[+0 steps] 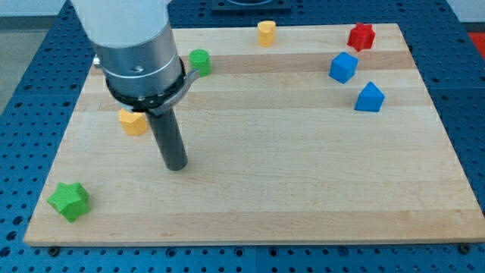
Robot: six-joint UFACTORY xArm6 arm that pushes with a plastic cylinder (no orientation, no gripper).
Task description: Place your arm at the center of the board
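My tip (176, 165) rests on the wooden board (303, 174), left of the board's middle. The dark rod hangs from the grey arm body at the view's upper left. An orange block (132, 121) lies just left of the rod, a short gap from it. A green star block (69, 201) sits at the view's bottom left, well away from the tip. A green round block (199, 61) sits near the top edge, partly beside the arm body.
A yellow block (266, 32) lies at the top edge. A red star block (361, 36) sits at the top right. A blue cube (342, 67) and a blue wedge-like block (369, 98) lie at the right.
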